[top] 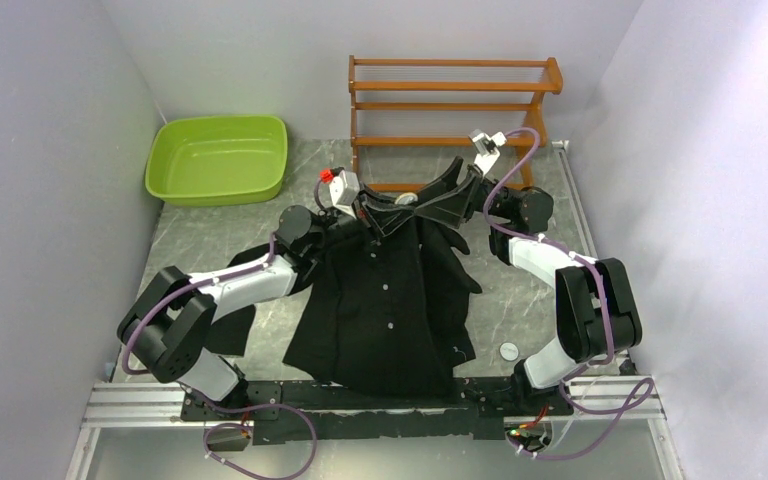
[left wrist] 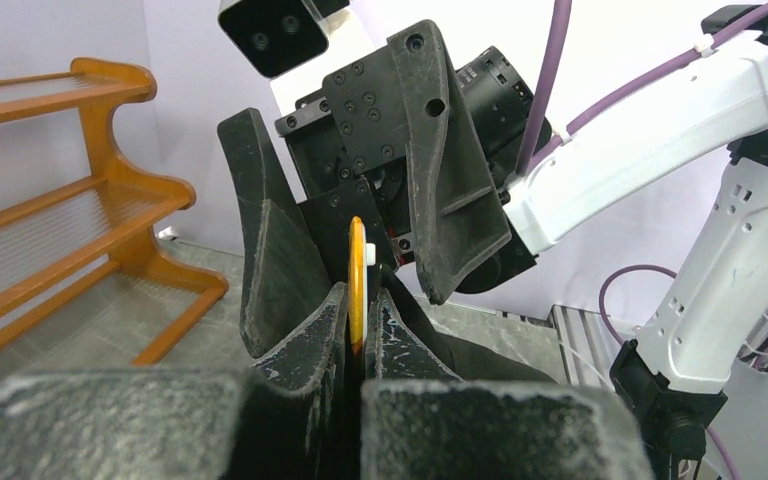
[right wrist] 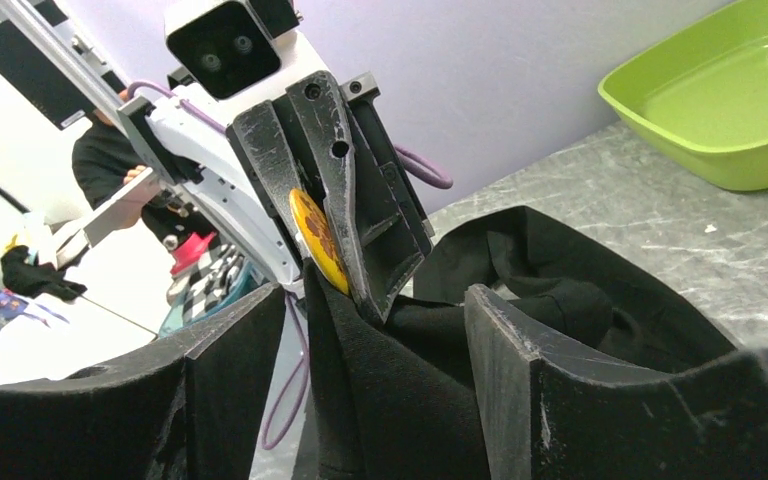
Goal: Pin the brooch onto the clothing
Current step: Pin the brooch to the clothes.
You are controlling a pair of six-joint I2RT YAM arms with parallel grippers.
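Note:
The clothing (top: 390, 300) is a black buttoned shirt that lies spread on the table, its collar end lifted between the two arms. My left gripper (left wrist: 360, 290) is shut on the brooch (left wrist: 357, 270), a thin orange disc seen edge-on with a small white part beside it. In the right wrist view the brooch (right wrist: 318, 240) shows its orange face, pressed against a raised fold of the shirt (right wrist: 390, 400). My right gripper (right wrist: 375, 292) stands open around that fold, facing the left gripper (right wrist: 355, 285). Its fingers (left wrist: 450, 180) flank the brooch. A gap shows between the fold and one finger.
A green basin (top: 218, 158) sits at the back left and a wooden rack (top: 450, 100) against the back wall. A small white round object (top: 508, 351) lies on the table by the right arm's base. A metal rail (top: 140, 400) runs along the near edge.

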